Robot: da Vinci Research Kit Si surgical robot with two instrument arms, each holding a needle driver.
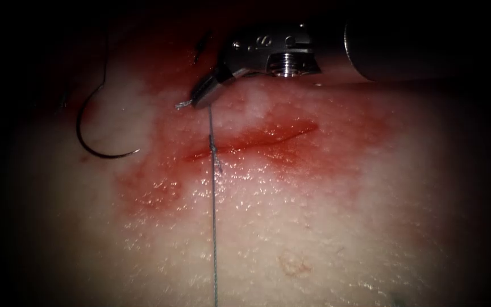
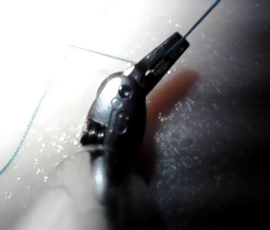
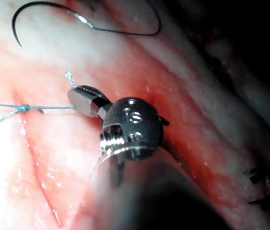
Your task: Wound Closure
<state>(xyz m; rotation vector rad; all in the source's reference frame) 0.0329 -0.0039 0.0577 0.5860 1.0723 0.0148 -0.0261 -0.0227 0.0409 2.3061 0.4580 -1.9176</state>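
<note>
The right arm's shaft (image 1: 427, 48) is seen entering the endoscope view from the right, with the wrist (image 1: 268, 48) bent so that the right gripper (image 1: 200, 98) is angled down and to the left. Its jaws are closed on the thread (image 1: 213, 227), which is held taut. In the left wrist view, the left gripper (image 2: 177, 44) is bent at its wrist joint (image 2: 118, 108), angled up and to the right, and its jaws are likewise clamped on the thread.
</note>
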